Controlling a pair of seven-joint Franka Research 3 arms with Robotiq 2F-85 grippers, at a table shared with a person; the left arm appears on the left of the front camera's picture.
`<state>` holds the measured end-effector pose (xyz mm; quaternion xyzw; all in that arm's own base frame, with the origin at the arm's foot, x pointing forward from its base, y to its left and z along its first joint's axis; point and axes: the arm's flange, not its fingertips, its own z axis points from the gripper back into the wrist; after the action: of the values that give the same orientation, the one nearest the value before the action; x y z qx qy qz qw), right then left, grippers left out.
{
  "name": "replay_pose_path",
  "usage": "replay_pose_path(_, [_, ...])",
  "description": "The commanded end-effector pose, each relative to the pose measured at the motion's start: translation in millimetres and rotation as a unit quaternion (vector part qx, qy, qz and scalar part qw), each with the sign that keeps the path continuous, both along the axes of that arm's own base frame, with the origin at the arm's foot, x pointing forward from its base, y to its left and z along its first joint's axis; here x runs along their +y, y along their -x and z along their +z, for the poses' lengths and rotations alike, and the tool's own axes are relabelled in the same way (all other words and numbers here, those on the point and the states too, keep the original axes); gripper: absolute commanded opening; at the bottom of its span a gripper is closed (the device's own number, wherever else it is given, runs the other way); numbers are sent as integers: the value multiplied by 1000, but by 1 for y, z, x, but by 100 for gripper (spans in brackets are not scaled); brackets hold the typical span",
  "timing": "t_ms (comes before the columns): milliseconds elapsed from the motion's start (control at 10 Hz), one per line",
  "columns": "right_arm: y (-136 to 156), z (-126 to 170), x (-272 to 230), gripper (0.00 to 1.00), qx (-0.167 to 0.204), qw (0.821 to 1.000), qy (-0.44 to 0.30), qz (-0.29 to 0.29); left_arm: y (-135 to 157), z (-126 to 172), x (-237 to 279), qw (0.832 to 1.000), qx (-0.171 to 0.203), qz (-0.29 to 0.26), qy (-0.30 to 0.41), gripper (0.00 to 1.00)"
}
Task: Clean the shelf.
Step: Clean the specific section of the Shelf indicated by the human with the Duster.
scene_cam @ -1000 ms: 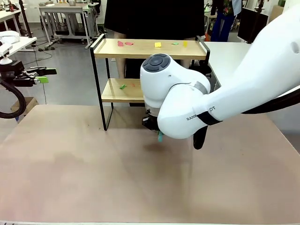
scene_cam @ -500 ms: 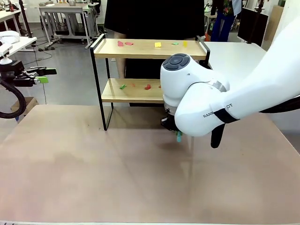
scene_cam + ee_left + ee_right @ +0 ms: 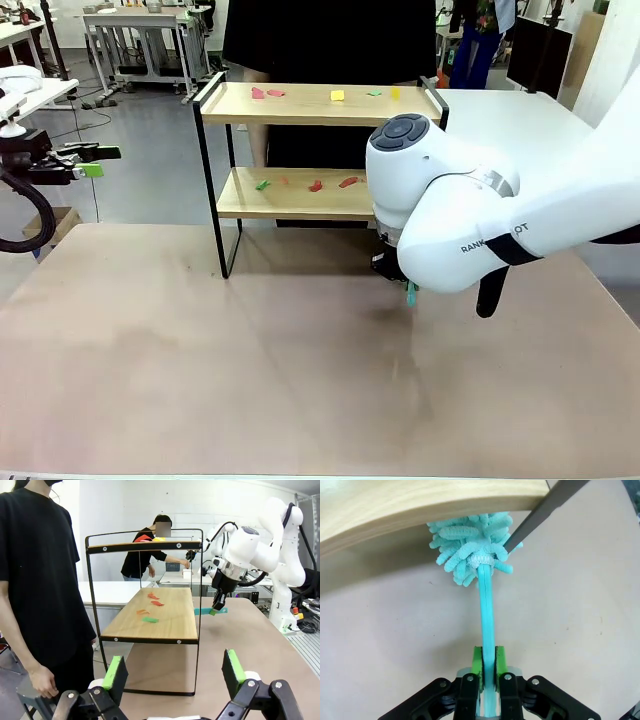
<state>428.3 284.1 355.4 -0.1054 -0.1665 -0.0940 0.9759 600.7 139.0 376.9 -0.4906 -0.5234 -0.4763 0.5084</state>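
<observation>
Across the table [image 3: 200, 380] in the front view, the shelf [image 3: 300, 105] stands at the far side, with coloured scraps [image 3: 337, 95] on its top board and more on the lower one, so the cleaning looks barely begun. From the left wrist, the left gripper [image 3: 175, 675] hangs empty with its jaws apart, off the shelf's end. From the right wrist, the right gripper [image 3: 489, 655] is clamped on the handle of a teal duster [image 3: 470, 547], whose fluffy head is at the lower board's edge beside a black frame bar. Both boards need sweeping.

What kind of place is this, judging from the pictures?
Probably a robotics lab: a white robot arm reaches over the table, metal-framed workbenches stand behind, and a small shelf holds coloured scraps.
</observation>
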Motion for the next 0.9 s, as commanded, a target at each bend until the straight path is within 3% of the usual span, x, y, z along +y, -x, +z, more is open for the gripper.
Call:
replay_pose_path(0, [-3, -4, -1, 13, 7, 1000, -2, -6, 2, 2, 0, 1000, -7, 0, -5, 100])
replay_pose_path(400, [6, 4, -4, 13, -5, 999, -26, 26, 2, 2, 0, 1000, -7, 0, -5, 100])
replay_pose_path(500, [12, 12, -13, 13, -30, 998, -35, 30, 2, 2, 0, 1000, -7, 0, -5, 100])
replay_pose_path(800, [23, 26, -28, 13, -60, 996, -39, 54, 2, 2, 0, 1000, -7, 0, -5, 100])
